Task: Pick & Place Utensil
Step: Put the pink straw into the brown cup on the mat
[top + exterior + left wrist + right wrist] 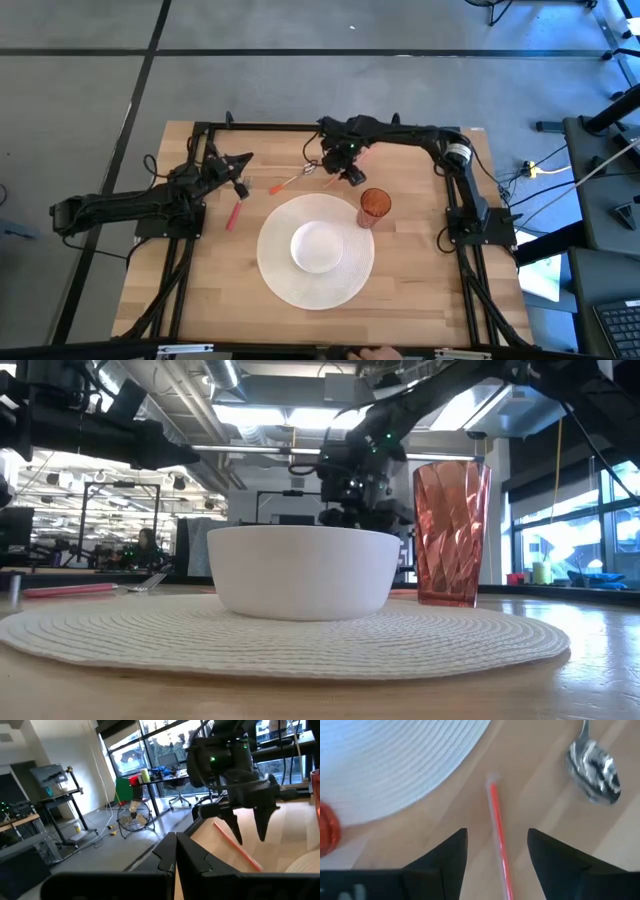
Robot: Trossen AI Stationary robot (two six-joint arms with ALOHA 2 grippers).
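My right gripper [497,852] is open and low over the table just beyond the white placemat [290,285]. Its fingers stand on either side of a thin red stick [496,822], which lies flat on the wood. I cannot see them touching it. The left wrist view shows the same open gripper [251,839] over the stick [239,849]. A metal spoon bowl [595,764] lies close by, and its orange handle [288,183] points toward the left arm. A pink utensil [234,216] lies on the left. My left gripper [175,854] is shut and waits raised near the table's far left [238,160].
A white bowl [318,246] sits in the middle of the placemat. A red ribbed tumbler [375,207] stands at the mat's far right edge, close to my right gripper [352,176]. Bare wood shows to the left of the mat and along the near edge.
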